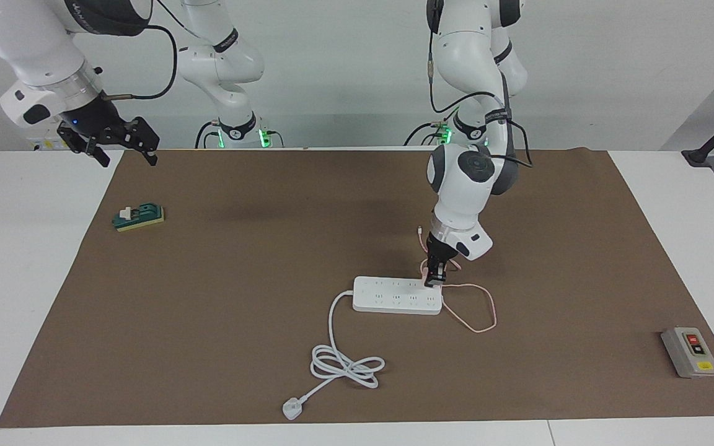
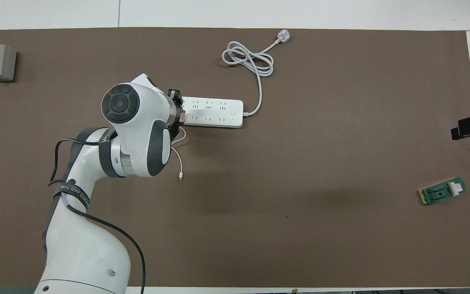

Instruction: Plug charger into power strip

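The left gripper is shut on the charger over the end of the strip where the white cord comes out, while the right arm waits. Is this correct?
Not quite. The left gripper is shut on the charger, and the right gripper waits, open. But the overhead view shows the charger over the strip's other end; the white cord leaves the end toward the right arm.

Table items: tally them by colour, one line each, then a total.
White: 1, power strip
Pink: 1, charger
Grey: 1, switch box
Green: 1, small block
Total: 4
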